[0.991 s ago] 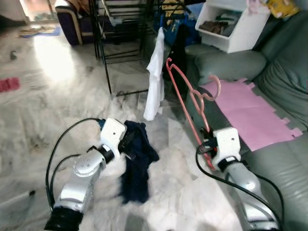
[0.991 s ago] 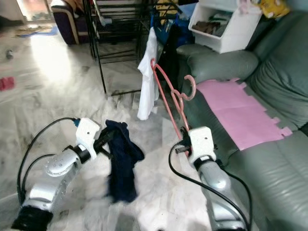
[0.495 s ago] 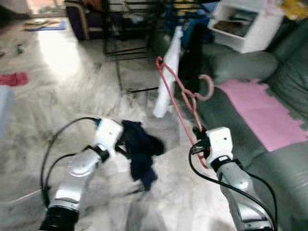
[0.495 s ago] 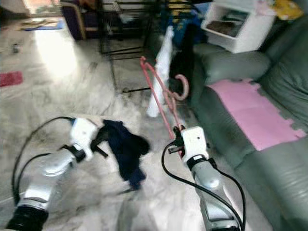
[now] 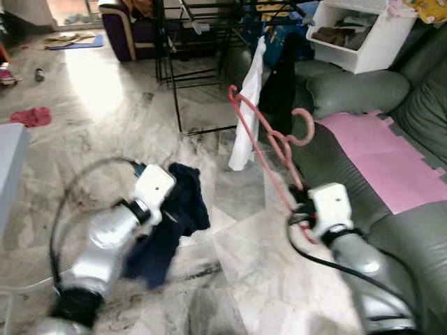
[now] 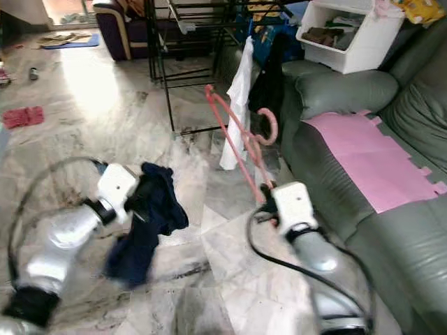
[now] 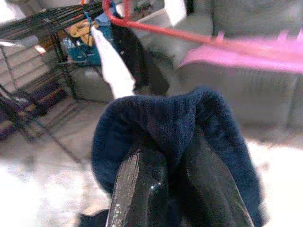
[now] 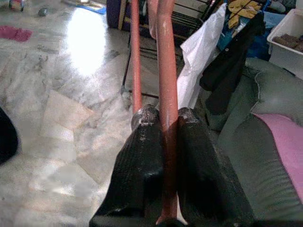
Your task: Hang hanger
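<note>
My right gripper [image 5: 302, 202] is shut on the lower bar of a pink hanger [image 5: 269, 139], which stands up and leans left, its hook [image 5: 306, 125] curling near the sofa. The right wrist view shows its black fingers [image 8: 144, 156] clamped on the pink bar [image 8: 166, 85]. My left gripper [image 5: 174, 209] is shut on a dark navy garment [image 5: 164, 234] that hangs down toward the floor. The left wrist view has the cloth [image 7: 170, 127] bunched over both fingers [image 7: 137, 189]. A black drying rack [image 5: 202, 28] stands at the back with a white shirt [image 5: 248, 105] and a black garment [image 5: 283, 70] hanging.
A grey-green sofa [image 5: 363, 91] with a pink mat [image 5: 380, 157] runs along the right. A white bin [image 5: 356, 35] sits on its arm. Red cloth [image 5: 31, 115] lies on the marble floor at left, and a grey edge [image 5: 8, 174] juts in at far left.
The camera has swung and steadied. My left arm has moved with the navy garment, which still hangs down. The right gripper still holds the hanger upright.
</note>
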Tool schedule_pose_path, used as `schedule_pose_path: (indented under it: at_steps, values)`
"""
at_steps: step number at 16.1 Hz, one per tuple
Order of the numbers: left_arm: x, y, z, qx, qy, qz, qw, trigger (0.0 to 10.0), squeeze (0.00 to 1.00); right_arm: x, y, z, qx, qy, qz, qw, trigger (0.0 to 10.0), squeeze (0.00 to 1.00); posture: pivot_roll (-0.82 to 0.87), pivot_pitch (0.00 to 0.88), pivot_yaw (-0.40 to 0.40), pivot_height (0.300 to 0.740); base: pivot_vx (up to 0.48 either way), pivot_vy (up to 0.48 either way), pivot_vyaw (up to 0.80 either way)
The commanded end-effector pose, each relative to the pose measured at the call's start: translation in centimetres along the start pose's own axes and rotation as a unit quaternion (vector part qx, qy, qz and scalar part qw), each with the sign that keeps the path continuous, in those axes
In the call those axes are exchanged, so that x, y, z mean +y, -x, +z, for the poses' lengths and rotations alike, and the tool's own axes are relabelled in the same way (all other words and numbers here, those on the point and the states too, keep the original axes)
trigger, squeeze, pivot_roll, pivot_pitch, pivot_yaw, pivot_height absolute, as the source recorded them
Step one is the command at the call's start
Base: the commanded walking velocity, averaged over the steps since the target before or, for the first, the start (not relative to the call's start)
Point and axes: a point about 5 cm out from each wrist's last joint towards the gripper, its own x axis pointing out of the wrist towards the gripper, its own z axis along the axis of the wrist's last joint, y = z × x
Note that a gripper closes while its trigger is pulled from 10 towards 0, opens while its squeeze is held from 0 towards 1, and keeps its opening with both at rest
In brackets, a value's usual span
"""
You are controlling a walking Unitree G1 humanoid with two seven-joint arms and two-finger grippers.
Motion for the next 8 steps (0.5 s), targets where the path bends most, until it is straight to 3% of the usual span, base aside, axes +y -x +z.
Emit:
schedule_pose_path:
  at_steps: [1,2,3,6,8]
  values:
    - [0.7,-0.3,0.7,-0.008,-0.054,-0.019,0.998,10.0,0.0,-1.6,0.1,0.1,0.006,0.011,-0.008,1.0,10.0,0.0,0.03,0.051,-0.056,0.74,0.0,0.0,0.0]
    - [1.9,-0.3,0.6,0.013,-0.098,-0.046,0.994,10.0,0.0,-3.5,0.8,-0.4,0.027,0.011,-0.002,1.0,10.0,0.0,0.03,0.05,-0.055,0.74,0.0,0.0,0.0]
    - [2.5,-0.3,0.7,0.022,-0.114,-0.059,0.991,10.0,0.0,-4.6,1.3,-0.7,0.047,0.034,0.021,0.998,10.0,0.0,0.02,0.05,-0.053,0.74,0.0,0.0,0.0]
    - [2.6,-0.7,0.9,0.013,-0.13,-0.076,0.989,10.0,0.0,-5.1,2.0,-0.5,0.07,0.059,0.103,0.99,10.0,0.0,0.02,0.052,-0.046,0.74,0.0,0.0,0.0]
    - [2.3,-1.0,0.8,0.001,-0.167,-0.091,0.982,10.0,0.0,-5.0,2.9,0.3,0.082,0.076,0.191,0.975,10.0,0.0,0.01,0.054,-0.04,0.74,0.0,0.0,0.0]
